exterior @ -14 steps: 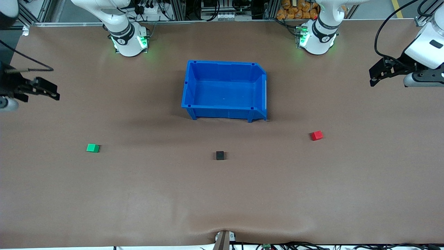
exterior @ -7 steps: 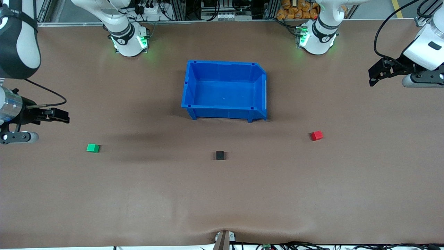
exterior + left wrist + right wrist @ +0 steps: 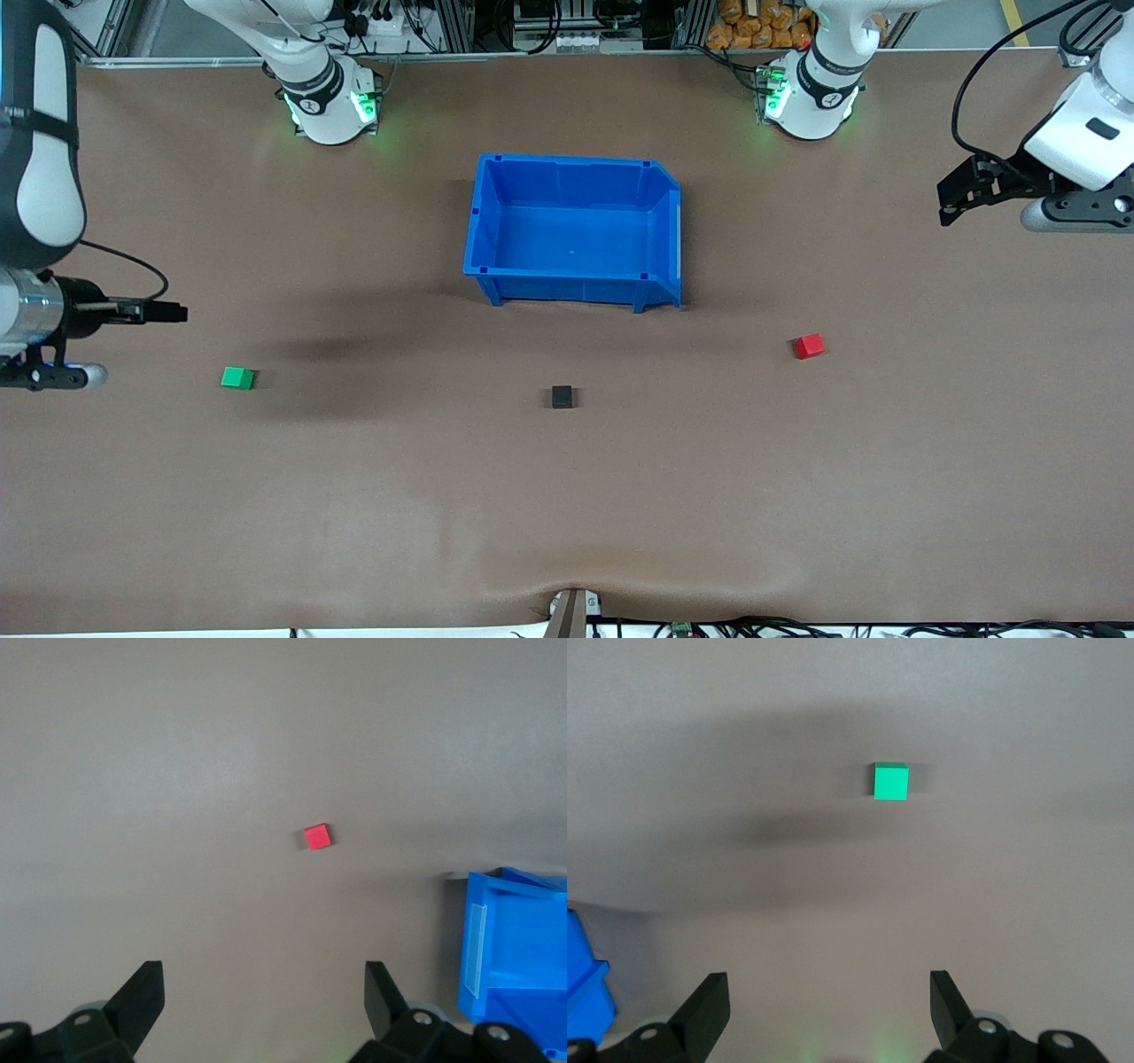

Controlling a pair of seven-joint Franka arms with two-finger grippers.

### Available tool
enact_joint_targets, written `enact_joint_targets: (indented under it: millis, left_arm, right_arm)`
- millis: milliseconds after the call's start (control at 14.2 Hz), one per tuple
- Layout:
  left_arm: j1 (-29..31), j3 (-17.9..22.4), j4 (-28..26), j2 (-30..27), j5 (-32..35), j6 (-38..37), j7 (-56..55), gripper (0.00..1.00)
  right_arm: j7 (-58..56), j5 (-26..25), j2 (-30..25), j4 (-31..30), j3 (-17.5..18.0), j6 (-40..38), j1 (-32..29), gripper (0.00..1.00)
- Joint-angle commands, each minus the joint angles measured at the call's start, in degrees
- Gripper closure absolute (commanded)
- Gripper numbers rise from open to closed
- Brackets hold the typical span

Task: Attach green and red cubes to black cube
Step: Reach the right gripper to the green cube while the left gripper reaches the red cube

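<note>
The green cube (image 3: pixel 236 378) lies on the table toward the right arm's end; it also shows in the right wrist view (image 3: pixel 891 781). The black cube (image 3: pixel 562 397) lies mid-table, nearer the camera than the blue bin. The red cube (image 3: pixel 808 346) lies toward the left arm's end and shows in the left wrist view (image 3: pixel 316 837). My right gripper (image 3: pixel 175 312) hangs open and empty in the air, close to the green cube (image 3: pixel 826 1005). My left gripper (image 3: pixel 950 197) hangs open and empty over the table's left-arm end, well away from the red cube (image 3: pixel 264 997).
An empty blue bin (image 3: pixel 485 232) stands mid-table, farther from the camera than the black cube; a corner of it shows in each wrist view (image 3: pixel 483 948) (image 3: pixel 580 992). The brown table top lies flat at its near edge (image 3: pixel 567 580).
My right gripper has swung down and toward the green cube. My left gripper has shifted slightly. The cubes have not moved.
</note>
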Motion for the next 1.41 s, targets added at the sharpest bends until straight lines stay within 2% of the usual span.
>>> enact_joint_targets:
  millis: [0,141,282,565,776,918,1271,1341]
  left_arm:
    - [0.3,-0.4,-3.8,-0.4,1.2,4.7,-2.5,0.0]
    - [0.3,-0.3,-5.6,0.0,1.1,8.4,-3.6,0.0]
    - [0.2,-0.4,-7.9,1.4,1.2,12.3,-5.8,0.0]
    - [0.8,-0.3,-19.1,3.0,1.2,27.8,-6.0,0.0]
    - [1.9,-0.4,-24.6,6.2,0.7,36.5,-9.8,0.0]
    - [1.7,-0.4,-26.6,8.3,0.7,39.6,-16.1,0.0]
    - [1.4,-0.5,-28.2,15.9,0.7,46.2,-24.6,0.0]
    - [1.4,-0.5,-28.8,17.6,0.7,48.9,-24.7,0.0]
  right_arm:
    - [0.0,2.8,2.7,2.5,0.6,2.4,-0.5,0.0]
    - [-0.1,2.2,4.5,2.3,0.6,5.3,1.2,0.0]
    - [-0.1,2.7,9.2,2.3,0.7,8.0,1.1,0.0]
    - [3.5,2.0,13.0,2.1,0.5,10.1,0.5,0.0]
    - [2.9,0.8,17.9,2.8,0.4,12.4,-1.5,0.0]
    - [3.9,-1.0,19.8,2.8,0.4,18.5,-1.4,0.0]
    - [5.7,-1.0,22.7,2.9,0.6,18.9,-2.8,0.0]
    - [4.8,-1.0,23.6,2.9,0.6,18.9,-2.8,0.04]
